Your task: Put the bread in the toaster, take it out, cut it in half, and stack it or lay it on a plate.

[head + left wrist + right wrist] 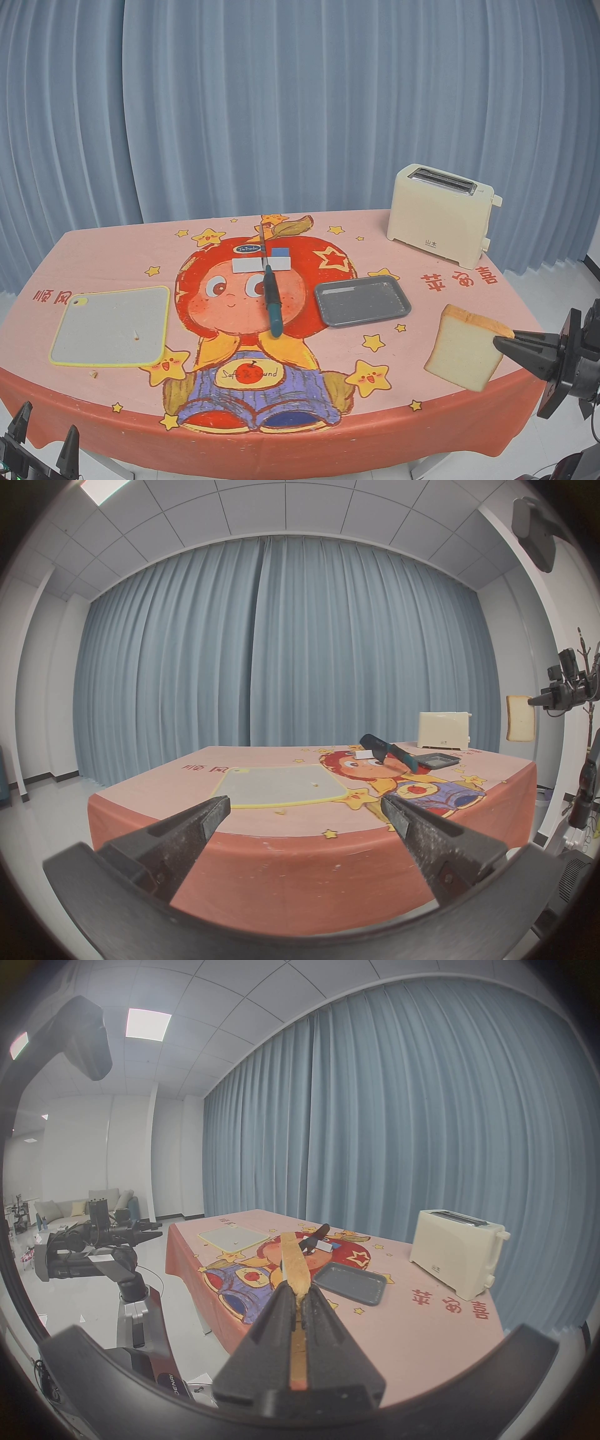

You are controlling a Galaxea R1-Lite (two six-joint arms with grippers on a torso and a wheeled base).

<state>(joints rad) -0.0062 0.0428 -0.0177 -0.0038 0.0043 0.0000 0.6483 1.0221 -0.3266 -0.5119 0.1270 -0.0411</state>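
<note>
My right gripper [505, 344] is shut on a slice of white bread [465, 355] and holds it upright in the air over the table's front right corner. Seen edge-on in the right wrist view, the bread [294, 1272] is pinched between the fingers [275, 1316]. The cream toaster [441, 214] stands at the back right with its slots up. A grey tray [362, 300] lies right of centre. A teal-handled knife [272, 301] rests on a small rack in the middle. My left gripper [306, 820] hangs open in front of the table's front left edge.
A pale cutting board [111, 326] with a yellow rim lies on the left of the table, a few crumbs on and beside it. The pink cartoon tablecloth [262, 431] drapes over the front edge. A blue curtain hangs behind.
</note>
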